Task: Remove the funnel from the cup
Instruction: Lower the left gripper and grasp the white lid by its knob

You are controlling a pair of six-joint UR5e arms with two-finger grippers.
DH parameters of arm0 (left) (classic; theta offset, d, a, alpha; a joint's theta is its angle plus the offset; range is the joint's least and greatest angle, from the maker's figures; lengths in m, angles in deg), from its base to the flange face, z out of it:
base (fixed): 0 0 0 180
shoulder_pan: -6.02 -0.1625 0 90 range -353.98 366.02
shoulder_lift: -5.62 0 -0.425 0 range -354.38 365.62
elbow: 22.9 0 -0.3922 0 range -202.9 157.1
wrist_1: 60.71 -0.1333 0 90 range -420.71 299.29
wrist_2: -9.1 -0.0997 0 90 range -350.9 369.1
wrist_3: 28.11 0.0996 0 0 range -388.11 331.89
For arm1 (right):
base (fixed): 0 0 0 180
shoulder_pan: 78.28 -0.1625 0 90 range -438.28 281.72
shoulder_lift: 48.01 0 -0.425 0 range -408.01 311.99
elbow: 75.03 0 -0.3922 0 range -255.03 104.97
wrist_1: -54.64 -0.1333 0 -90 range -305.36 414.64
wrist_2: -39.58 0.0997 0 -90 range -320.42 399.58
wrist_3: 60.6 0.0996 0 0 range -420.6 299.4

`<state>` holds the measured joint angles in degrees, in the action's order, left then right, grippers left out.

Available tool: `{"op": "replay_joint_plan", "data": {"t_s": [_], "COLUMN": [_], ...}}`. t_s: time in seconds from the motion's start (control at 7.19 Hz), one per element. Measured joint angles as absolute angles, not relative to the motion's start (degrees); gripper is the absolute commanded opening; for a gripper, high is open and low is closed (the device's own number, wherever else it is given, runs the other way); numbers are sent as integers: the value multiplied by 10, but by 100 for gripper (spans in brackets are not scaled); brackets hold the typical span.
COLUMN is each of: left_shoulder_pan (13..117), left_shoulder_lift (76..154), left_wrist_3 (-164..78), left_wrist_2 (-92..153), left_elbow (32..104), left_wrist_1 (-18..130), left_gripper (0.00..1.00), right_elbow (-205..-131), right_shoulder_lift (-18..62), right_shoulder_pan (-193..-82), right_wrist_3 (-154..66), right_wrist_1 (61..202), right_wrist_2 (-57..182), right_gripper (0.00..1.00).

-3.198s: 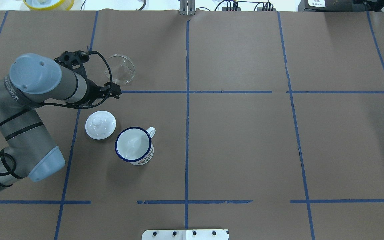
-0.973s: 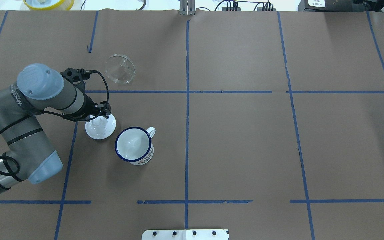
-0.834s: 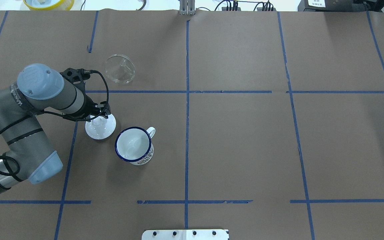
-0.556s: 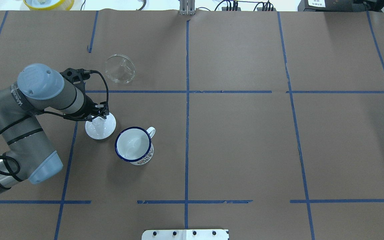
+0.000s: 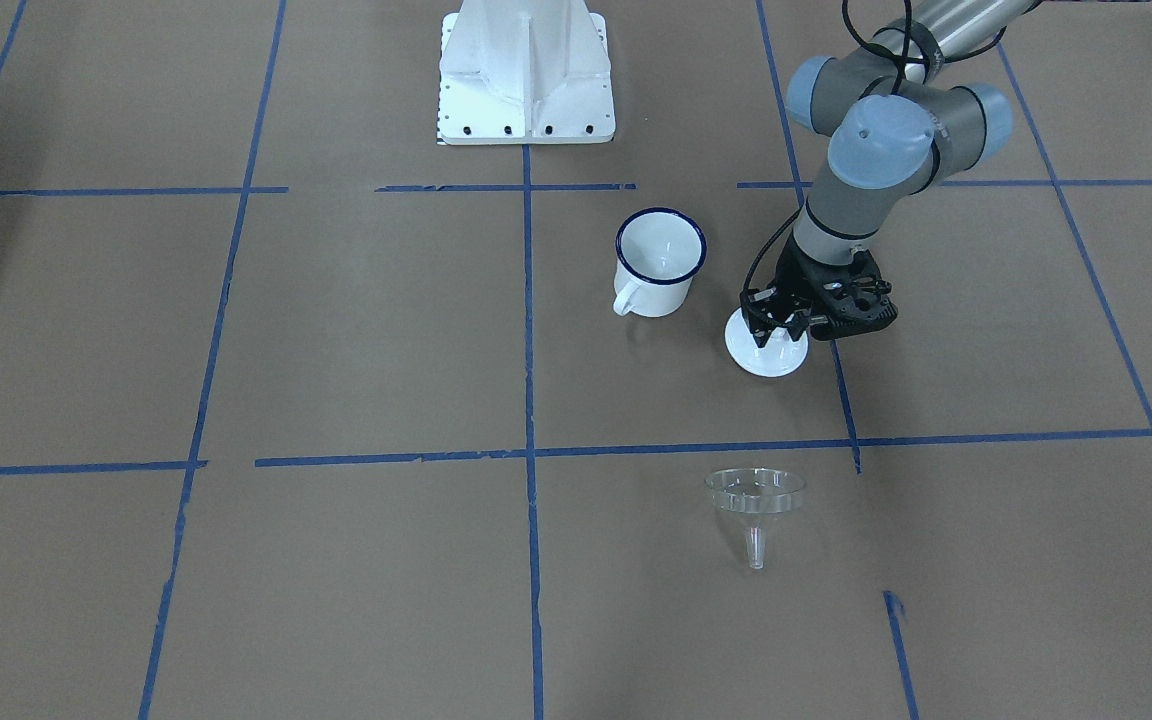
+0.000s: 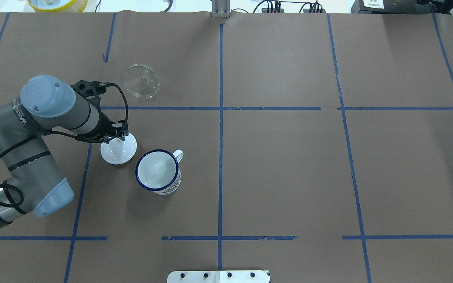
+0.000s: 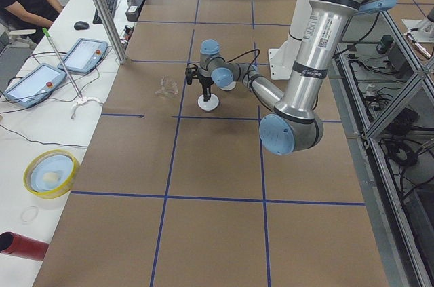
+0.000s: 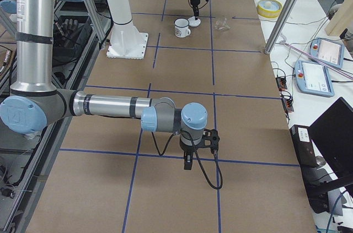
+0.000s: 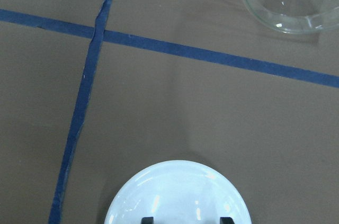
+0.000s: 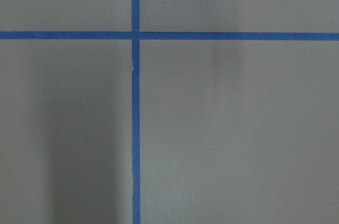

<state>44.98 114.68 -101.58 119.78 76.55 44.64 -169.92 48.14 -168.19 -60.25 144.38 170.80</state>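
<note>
Funnel (image 6: pixel 141 80), one, rests on the counter (image 6: pixel 289 165), outside the single cup (image 6: pixel 157 171) and well apart from it. One white lid (image 6: pixel 118 151) lies near the cup. The left arm bends downward. The left tool (image 5: pixel 774 335) stands vertical over the lid with its fingertips (image 9: pixel 147 220) apart; whether it grips cannot be told. The right tool (image 8: pixel 187 162) points down far off; its state cannot be told.

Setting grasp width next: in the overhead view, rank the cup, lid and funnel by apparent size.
1. cup, clearly the largest.
2. lid and funnel: nearly equal across, so they cannot be ranked; the lid is also partly covered.
</note>
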Motion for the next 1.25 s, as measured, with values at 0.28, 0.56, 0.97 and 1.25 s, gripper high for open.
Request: {"op": "replay_joint_plan", "data": {"t_s": [0.28,0.56,0.97,1.25], "left_shoulder_pan": [444,443,443,450], "left_shoulder_lift": [1146,1144,1138,1137], "left_wrist_3": [-1016,-1016,-1016,-1012], "left_wrist_2": [1197,1198,1199,1200], "left_elbow": [766,768,778,819], "left_wrist_1": [446,445,441,396], "left_gripper": [46,31,0,0], "right_elbow": [-1699,-1699,-1699,-1699], "right_shoulder_lift": [481,481,481,481], "right_shoulder_pan": [-1682,-1682,-1682,-1682], "right_wrist_3": [-602,-602,-602,-603], "right_wrist_1": [1444,1444,1444,1444], "right_wrist_2": [1708,1708,1708,1708], "right_gripper": [100,100,100,100]}}
